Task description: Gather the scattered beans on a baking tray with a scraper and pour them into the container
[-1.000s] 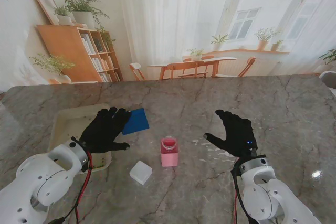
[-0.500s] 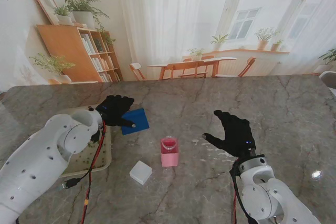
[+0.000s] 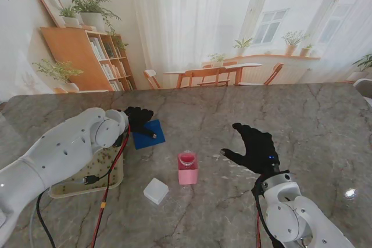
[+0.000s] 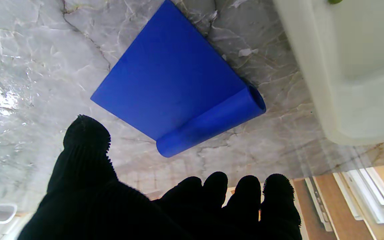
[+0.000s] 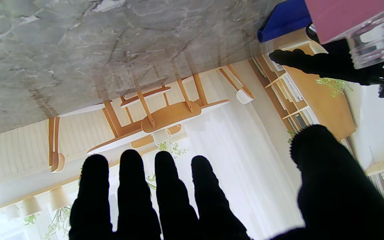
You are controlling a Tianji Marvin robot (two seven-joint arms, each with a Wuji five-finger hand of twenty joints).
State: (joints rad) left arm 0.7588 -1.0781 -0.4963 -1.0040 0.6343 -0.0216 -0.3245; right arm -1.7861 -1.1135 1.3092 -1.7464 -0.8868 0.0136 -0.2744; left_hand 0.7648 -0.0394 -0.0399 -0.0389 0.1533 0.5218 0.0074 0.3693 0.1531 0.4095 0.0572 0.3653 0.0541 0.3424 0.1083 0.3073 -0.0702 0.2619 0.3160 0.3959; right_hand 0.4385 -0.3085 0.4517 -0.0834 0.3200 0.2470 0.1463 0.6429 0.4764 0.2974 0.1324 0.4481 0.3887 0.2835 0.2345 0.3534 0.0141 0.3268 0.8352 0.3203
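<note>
Scraper flat on table, just beyond left fingers, untouched

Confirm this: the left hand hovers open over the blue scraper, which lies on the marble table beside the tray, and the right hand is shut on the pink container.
Wrong on one point: the right hand is open, fingers spread, holding nothing; the pink container stands apart to its left, as the stand view shows. The rest holds: the left hand hovers open over the blue scraper, on the marble table beside the tray.
</note>
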